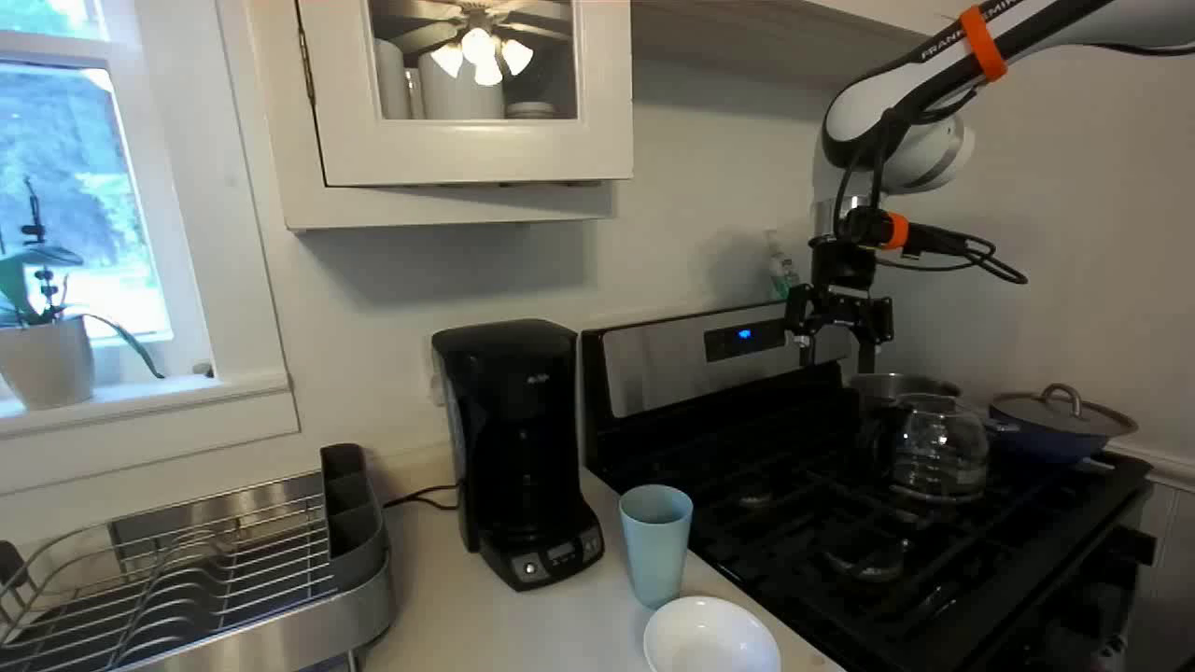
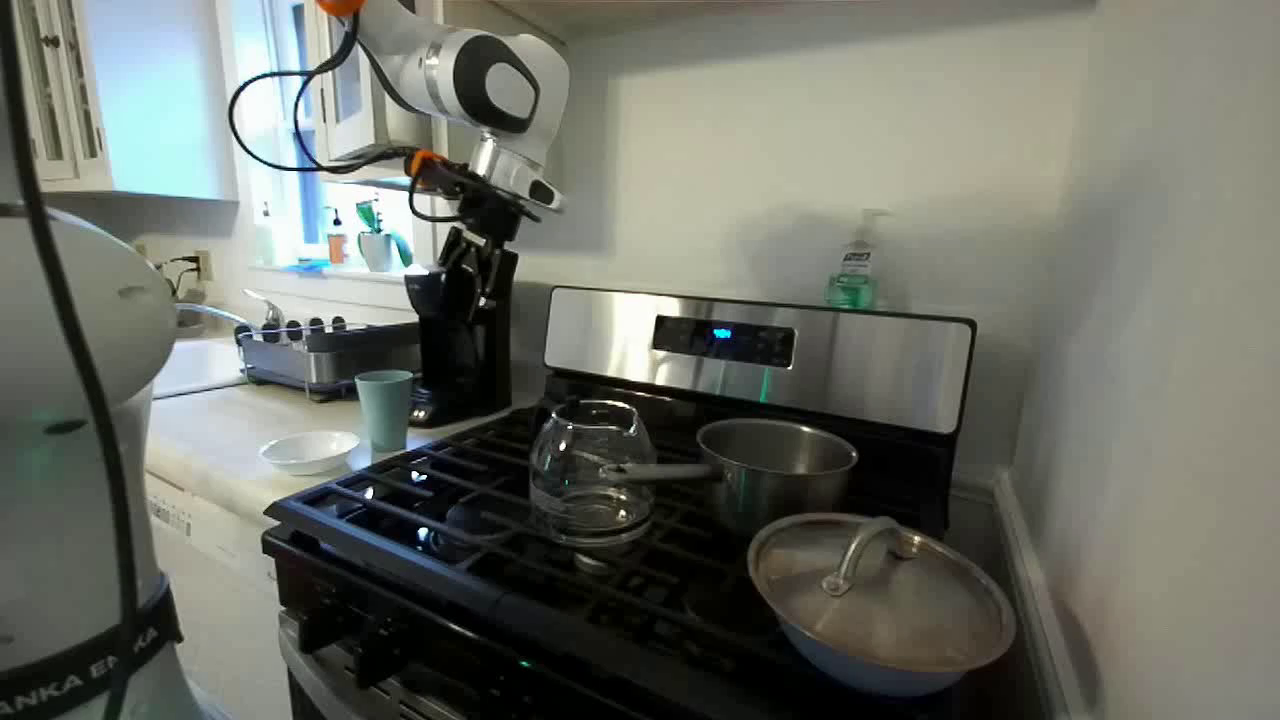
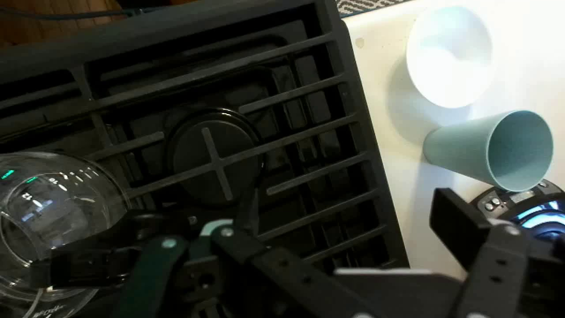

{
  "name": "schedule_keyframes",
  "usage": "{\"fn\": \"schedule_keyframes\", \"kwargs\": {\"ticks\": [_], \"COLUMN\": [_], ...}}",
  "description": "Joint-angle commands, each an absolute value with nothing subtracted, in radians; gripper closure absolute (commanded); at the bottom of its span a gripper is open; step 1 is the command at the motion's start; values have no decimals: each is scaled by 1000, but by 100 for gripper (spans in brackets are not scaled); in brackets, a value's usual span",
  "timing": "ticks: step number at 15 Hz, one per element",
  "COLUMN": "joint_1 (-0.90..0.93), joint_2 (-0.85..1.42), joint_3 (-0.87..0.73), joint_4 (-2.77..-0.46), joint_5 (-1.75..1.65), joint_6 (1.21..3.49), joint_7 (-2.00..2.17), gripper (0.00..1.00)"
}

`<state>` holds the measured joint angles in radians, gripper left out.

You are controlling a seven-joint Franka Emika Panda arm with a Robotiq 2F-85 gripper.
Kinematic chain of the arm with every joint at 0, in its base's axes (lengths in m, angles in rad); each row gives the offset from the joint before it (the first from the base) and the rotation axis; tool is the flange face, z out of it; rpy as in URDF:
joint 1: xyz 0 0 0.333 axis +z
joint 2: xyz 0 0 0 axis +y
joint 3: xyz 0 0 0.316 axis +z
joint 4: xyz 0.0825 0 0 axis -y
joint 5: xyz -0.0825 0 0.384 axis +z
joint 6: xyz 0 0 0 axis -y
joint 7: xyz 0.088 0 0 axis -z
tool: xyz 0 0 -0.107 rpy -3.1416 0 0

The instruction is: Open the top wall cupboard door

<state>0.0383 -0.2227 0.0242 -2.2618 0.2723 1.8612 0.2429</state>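
Observation:
The white wall cupboard door [image 1: 476,151] with a glass pane is at the top of an exterior view, hinged on its left side. Its right edge stands out past the cupboard body [image 1: 448,207], so it looks slightly ajar. White dishes show behind the glass, which reflects a ceiling fan. The cupboard door [image 2: 350,110] is also partly visible behind the arm in an exterior view. My gripper [image 1: 836,355] is open and empty, pointing down over the back of the stove, below and to the right of the door. In the wrist view its fingers [image 3: 353,221] stand wide apart.
Below the cupboard stand a black coffee maker [image 1: 509,439], a teal cup [image 1: 655,551], a white bowl [image 1: 711,639] and a dish rack [image 1: 364,597]. A glass carafe [image 2: 590,480], a pot [image 2: 780,490] and a lidded pan [image 2: 880,600] stand on the stove [image 2: 480,570].

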Motion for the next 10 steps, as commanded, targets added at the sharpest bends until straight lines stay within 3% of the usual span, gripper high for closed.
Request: {"fn": "schedule_keyframes", "kwargs": {"ticks": [1,10], "joint_1": [31,35], "joint_2": [-222,-325], "joint_3": [31,89], "joint_4": [-2260,-2135], "joint_5": [273,35], "joint_6": [1859,1845], "joint_7": [242,251], "gripper": [0,0]}}
